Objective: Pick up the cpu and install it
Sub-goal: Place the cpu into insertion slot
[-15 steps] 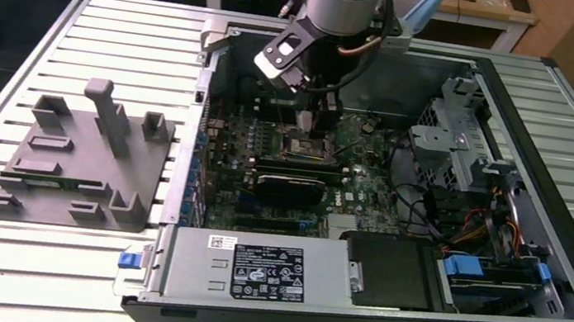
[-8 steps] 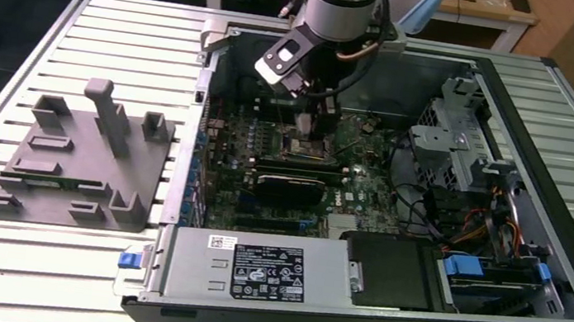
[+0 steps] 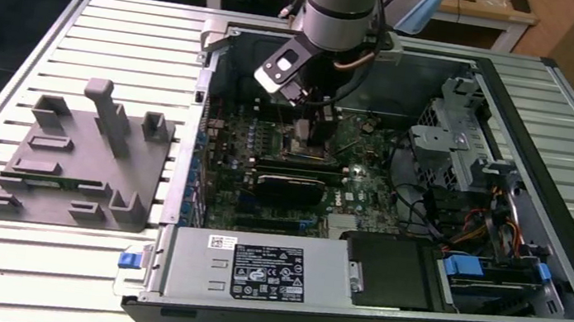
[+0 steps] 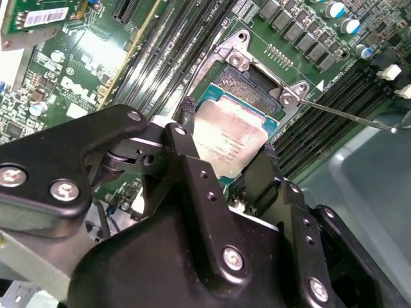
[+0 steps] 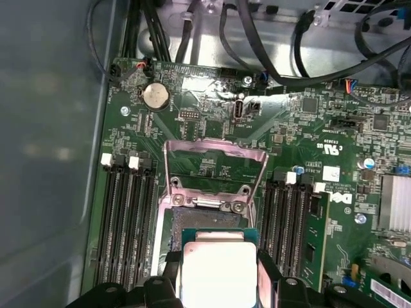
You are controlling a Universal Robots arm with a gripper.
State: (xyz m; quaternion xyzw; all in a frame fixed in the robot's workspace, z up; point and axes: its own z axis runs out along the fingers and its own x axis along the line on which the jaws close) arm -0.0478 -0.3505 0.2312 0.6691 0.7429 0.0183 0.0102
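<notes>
Second wrist view: end effector [image 4: 228, 131] clamped on cpu [image 4: 231, 140] edges, cpu low over open socket [image 4: 249, 82]; pickup done, seating apparently unfinished.

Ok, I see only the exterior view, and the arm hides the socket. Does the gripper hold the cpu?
Observer: Yes. In both wrist views the gripper clamps the cpu by two opposite edges.
Operator: Is the socket cover open?
Observer: Yes. In the first wrist view the metal load frame is swung back.
Operator: Is the cpu seated already?
Observer: I cannot tell. In the second wrist view it covers part of the socket; the rest is bare.
</notes>
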